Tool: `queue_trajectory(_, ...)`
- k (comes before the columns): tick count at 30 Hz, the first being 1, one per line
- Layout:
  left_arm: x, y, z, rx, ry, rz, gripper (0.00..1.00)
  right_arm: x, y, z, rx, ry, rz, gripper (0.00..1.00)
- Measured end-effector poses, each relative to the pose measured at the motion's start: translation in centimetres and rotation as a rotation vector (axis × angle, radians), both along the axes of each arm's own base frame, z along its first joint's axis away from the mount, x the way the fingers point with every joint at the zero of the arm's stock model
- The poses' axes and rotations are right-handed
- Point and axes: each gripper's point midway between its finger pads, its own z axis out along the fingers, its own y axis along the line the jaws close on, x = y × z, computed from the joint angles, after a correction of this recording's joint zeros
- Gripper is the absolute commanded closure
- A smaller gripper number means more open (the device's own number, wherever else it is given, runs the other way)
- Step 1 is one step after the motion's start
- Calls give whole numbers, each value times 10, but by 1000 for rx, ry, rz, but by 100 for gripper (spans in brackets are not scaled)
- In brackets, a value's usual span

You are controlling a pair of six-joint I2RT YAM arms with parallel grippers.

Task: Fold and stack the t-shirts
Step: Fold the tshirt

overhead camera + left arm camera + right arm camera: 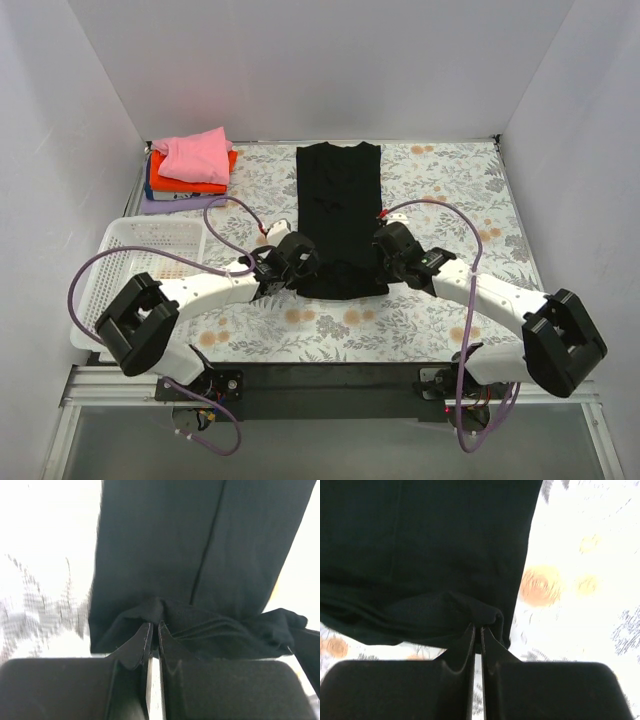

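The black t-shirt point(338, 205) lies as a long narrow strip down the middle of the table, its sides folded in. My left gripper point(296, 262) is shut on its near left hem corner, which bunches between the jaws in the left wrist view point(155, 611). My right gripper point(384, 254) is shut on the near right hem corner point(485, 614). The near hem is lifted and curled a little between the two grippers. A pink t-shirt point(196, 155) sits on an orange one point(190, 183) in a stack at the far left, with blue and lilac layers point(165, 203) beneath.
A white mesh basket point(135, 260) stands at the left edge beside my left arm. The flower-patterned tablecloth point(450, 195) covers the table. White walls close in the back and both sides.
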Motion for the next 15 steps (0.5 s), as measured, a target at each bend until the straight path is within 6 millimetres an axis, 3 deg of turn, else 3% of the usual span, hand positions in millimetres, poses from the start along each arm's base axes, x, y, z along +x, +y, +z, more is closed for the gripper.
queue_trajectory(15,120,11,2,20,-132,81,100,106,4,10,-34,-91,-33,99)
